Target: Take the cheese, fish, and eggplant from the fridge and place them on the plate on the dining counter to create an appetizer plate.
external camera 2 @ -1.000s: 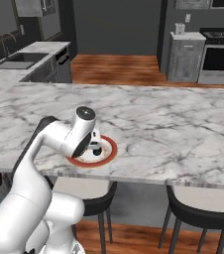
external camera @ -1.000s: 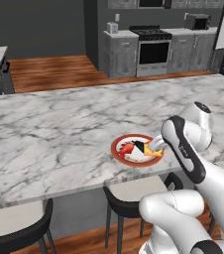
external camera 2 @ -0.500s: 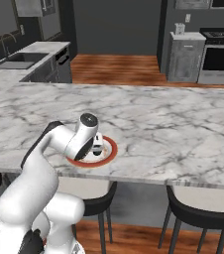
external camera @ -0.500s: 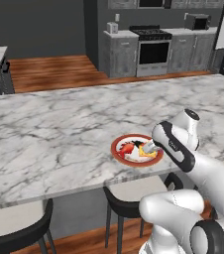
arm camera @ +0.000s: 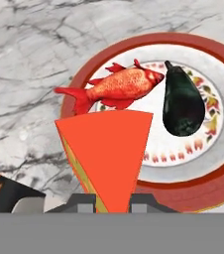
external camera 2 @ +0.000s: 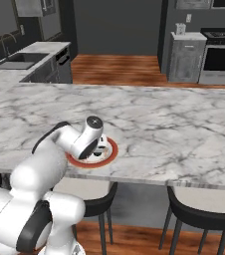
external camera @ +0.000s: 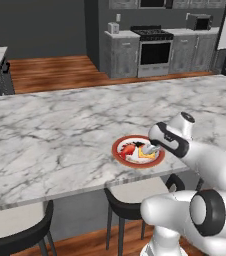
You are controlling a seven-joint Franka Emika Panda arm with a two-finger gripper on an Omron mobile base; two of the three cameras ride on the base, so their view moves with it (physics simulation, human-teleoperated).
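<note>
Last item of three in hand. My two-finger gripper [arm camera: 112,201] is clenched on the orange-yellow cheese wedge [arm camera: 106,154]; in the hand view the wedge rises straight from between my dark finger tips, its broad orange face toward the camera, a yellow side showing down its left edge.

Below it lies the round white plate with the broad red-brown rim [arm camera: 198,191], set on the long white-and-grey veined marble dining counter [external camera: 50,135], close to the near edge above the black round-backed stools [external camera 2: 199,211]. Already on the plate: the reddish fish [arm camera: 115,84], lying across the upper left of the white centre with its tail out over the rim, and the dark, almost black eggplant [arm camera: 182,106] just beside its head, on the right. The two look close to touching; I cannot tell if they do.

From the left base view the wedge sits low over the plate's near half. Whether it touches the plate I cannot tell.

Judged step: placing the cheese, the final placement. Next move calls for settling the wedge on the bare part of the plate, short of the fish, then releasing and lifting straight off so nothing gets nudged.
</note>
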